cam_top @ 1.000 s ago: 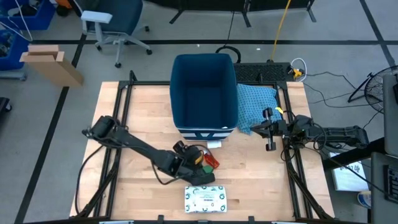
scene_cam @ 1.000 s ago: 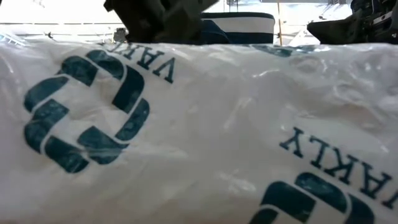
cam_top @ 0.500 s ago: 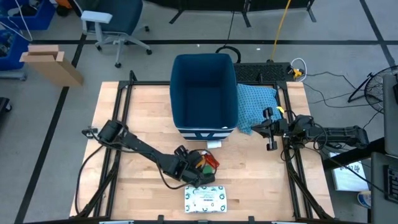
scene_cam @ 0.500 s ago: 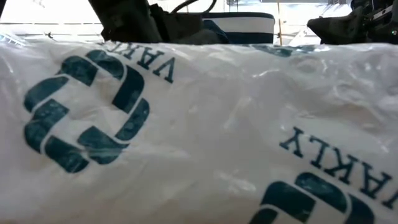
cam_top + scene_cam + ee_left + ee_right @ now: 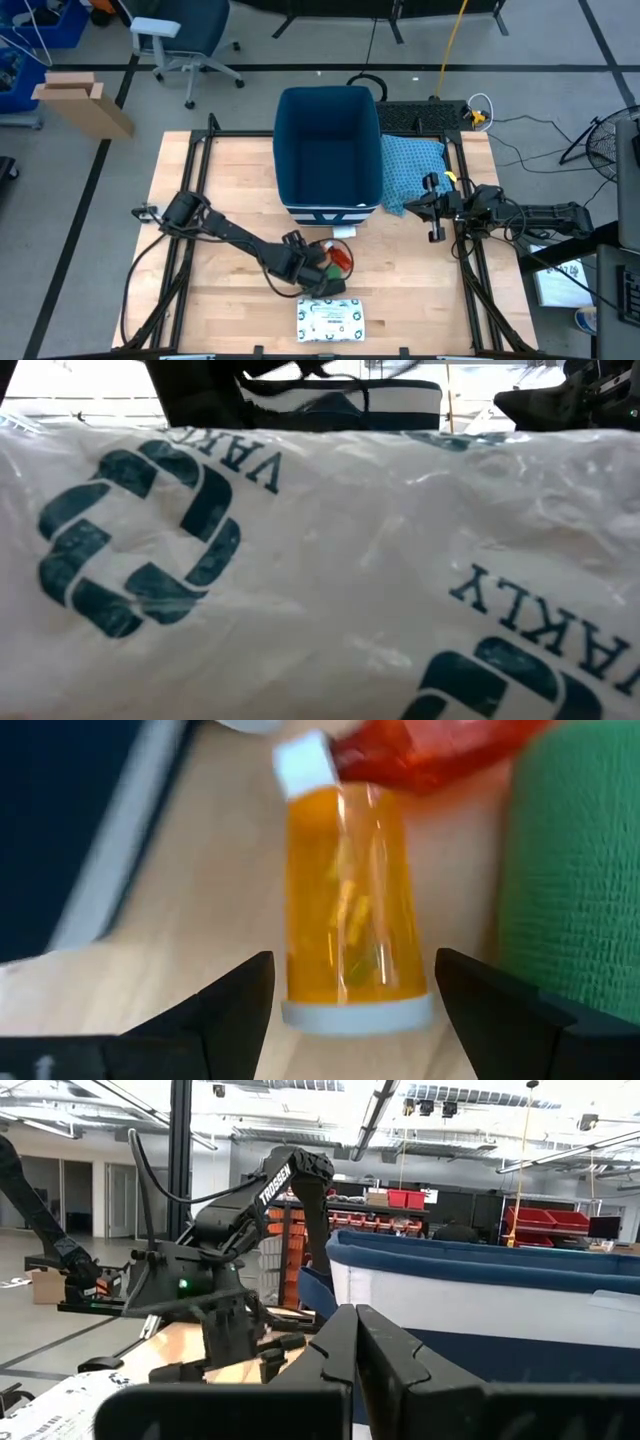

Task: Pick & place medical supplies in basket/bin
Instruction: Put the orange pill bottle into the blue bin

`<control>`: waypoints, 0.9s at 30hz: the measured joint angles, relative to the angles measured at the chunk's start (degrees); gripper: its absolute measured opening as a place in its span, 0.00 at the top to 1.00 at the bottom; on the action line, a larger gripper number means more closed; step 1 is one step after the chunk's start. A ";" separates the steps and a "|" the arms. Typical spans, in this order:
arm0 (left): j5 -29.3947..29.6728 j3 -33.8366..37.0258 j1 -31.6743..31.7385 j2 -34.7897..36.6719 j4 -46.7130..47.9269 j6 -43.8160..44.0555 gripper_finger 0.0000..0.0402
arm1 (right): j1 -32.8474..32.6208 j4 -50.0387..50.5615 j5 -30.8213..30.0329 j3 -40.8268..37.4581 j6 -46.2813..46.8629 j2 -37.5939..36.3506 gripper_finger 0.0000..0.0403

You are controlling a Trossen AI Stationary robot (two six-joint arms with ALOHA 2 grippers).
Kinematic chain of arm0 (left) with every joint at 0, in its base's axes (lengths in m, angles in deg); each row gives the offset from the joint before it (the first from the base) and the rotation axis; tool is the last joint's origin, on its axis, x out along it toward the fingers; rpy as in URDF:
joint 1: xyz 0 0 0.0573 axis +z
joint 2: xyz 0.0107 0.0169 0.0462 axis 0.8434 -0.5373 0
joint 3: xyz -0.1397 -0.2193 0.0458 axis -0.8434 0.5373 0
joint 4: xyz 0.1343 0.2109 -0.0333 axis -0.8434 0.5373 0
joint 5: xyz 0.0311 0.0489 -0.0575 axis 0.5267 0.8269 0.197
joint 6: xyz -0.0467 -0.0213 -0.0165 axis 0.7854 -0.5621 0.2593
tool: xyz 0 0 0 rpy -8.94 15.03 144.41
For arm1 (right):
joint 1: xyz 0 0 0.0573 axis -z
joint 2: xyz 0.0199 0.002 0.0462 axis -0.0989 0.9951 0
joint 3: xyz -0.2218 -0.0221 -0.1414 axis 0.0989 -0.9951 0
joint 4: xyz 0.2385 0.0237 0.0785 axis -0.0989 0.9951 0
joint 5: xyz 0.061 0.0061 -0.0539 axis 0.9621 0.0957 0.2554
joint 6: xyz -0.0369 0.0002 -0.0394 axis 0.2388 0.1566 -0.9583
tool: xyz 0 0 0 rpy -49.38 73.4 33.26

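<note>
In the left wrist view the orange bottle lies on its side on the wood, its white cap end nearest the camera. The red item lies just beyond it and the dark green roll beside it. My left gripper is open, one finger on each side of the bottle, with a thin gap showing at both. The white packet with green print lies flat near the table's near edge. The dark blue bin stands at the far middle. My right gripper is shut and waits right of the bin.
The light blue patterned cloth lies against the bin's right side. The white packet fills almost the whole low view. Bare wood lies left of the bin and between the supplies and the right arm. Black frame rails run along both table sides.
My left arm's rear joint has swung a little toward the table's right, while its gripper has stayed over the supplies in front of the bin. In the low view the arm has drifted toward the picture's left. The right arm has kept still.
</note>
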 joint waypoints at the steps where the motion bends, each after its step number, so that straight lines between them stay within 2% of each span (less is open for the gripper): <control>1: -0.66 0.00 0.24 -0.10 0.15 -0.91 0.30 | 0.00 0.02 -0.01 -0.01 0.00 0.00 1.00; 7: -3.65 0.00 1.52 0.01 -0.42 -3.80 0.31 | 0.00 0.08 0.00 0.01 0.00 -0.01 1.00; 14: -6.31 0.00 2.51 0.01 -0.49 -6.31 0.49 | 0.00 0.09 0.00 -0.01 0.00 0.01 1.00; 22: -6.84 0.00 2.78 0.09 -0.07 -9.67 0.47 | 0.00 0.08 0.00 0.01 0.00 -0.01 1.00; 25: -6.63 0.02 2.78 1.49 1.02 -11.00 0.43 | 0.00 -0.06 0.00 0.00 0.11 -0.01 1.00; 27: -6.05 0.02 2.75 3.27 1.00 -11.89 0.43 | 0.00 -0.11 0.00 0.01 0.15 -0.01 1.00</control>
